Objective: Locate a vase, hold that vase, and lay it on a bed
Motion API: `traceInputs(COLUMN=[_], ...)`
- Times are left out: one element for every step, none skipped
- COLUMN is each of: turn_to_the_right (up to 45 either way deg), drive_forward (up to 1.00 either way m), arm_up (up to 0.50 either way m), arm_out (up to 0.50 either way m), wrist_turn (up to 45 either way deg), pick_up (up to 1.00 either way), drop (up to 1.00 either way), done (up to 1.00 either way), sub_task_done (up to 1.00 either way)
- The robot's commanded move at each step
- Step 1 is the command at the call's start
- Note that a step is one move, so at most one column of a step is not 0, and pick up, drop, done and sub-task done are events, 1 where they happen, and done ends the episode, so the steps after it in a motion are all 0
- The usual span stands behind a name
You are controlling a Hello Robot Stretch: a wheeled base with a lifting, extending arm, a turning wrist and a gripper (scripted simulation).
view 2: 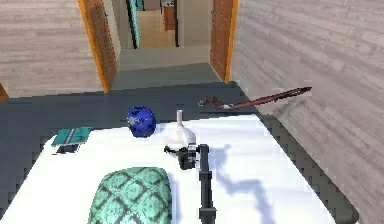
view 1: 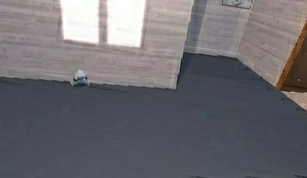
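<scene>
Nearest you on the bed (view 2: 270, 165), a green patterned pillow (view 2: 132, 196) lies at the near edge. Just beside it the arm (view 2: 205, 185) stretches low and level over the sheet toward the middle of the bed, and the jaws sit at its far end. You cannot tell whether they are spread or pressed together, nor whether they hold anything.

The white vase (view 2: 181, 128) stands right at the jaws, mid-bed toward the far edge. Treat it as light, stiff, smooth and breakable. It has a round belly under a thin neck, so the belly looks the safer place to grip, and the soft bed may tip it.

A blue round thing (view 2: 141, 121) sits further along the bed's far edge. Past the bed is a doorway (view 2: 155, 35).
</scene>
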Motion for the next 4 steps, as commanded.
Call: traceInputs(turn_to_the_right=[0.0,0.0,0.0,0.0], drive_forward=[0.00,0.00,0.00,0.00], arm_up=[-0.32,0.00,0.10,0.00], arm_out=[0.00,0.00,0.00,-0.08], wrist_turn=[0.0,0.0,0.0,0.0], pick_up=[0.00,0.00,0.00,0.00], drop=[0.00,1.00,0.00,0.00], done=[0.00,0.00,0.00,0.00], sub_task_done=[0.00,0.00,0.00,0.00])
